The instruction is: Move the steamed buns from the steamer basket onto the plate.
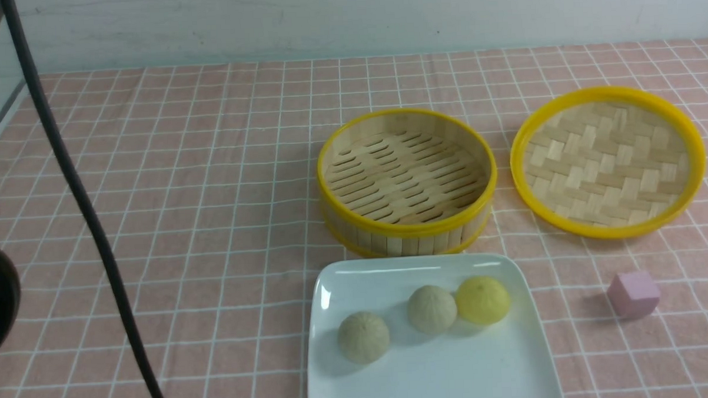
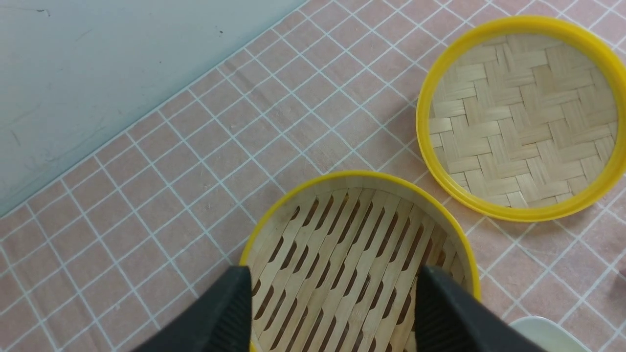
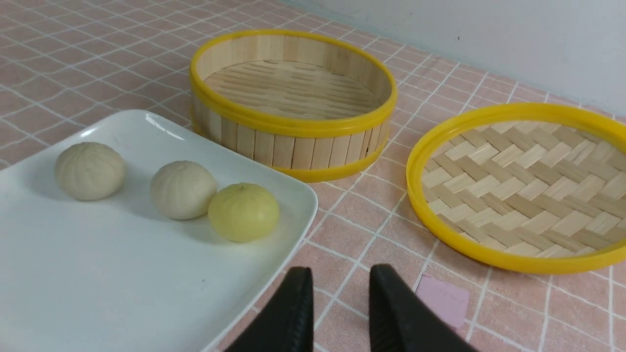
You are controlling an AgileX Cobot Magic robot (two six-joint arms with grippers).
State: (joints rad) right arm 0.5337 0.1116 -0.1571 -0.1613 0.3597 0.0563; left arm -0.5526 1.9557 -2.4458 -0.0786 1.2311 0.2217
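Front view showed all three buns resting on the plate (image 1: 431, 385), near the robot's edge of the table (image 1: 211, 168). One pale bun (image 1: 363, 337) sat toward the left and apart from the others. A second pale bun (image 1: 431, 309) lay in the middle, with the yellow bun (image 1: 482, 300) touching it on its right.

Just behind the plate's far edge stood the steamer basket (image 1: 408, 229), upright, its slatted floor bare. To the right of the basket, a narrow gap away, the lid (image 1: 609, 160) lay flat with its woven inside facing up. A pink cube (image 1: 633, 294) sat on the checked cloth off the plate's right side, nearer the robot than the lid and touching neither. A black cable (image 1: 83, 202) ran down the left of the picture, well apart from the plate and the basket.

Left wrist view showed the left pincer (image 2: 336, 274) hanging over the basket with its jaws spread wide and only the slats showing between them. Right wrist view showed the right pincer (image 3: 341, 274) off the plate's corner, above bare cloth. Its jaws were slightly parted and gripped nothing, and the cube lay just beside one finger (image 3: 391, 313).
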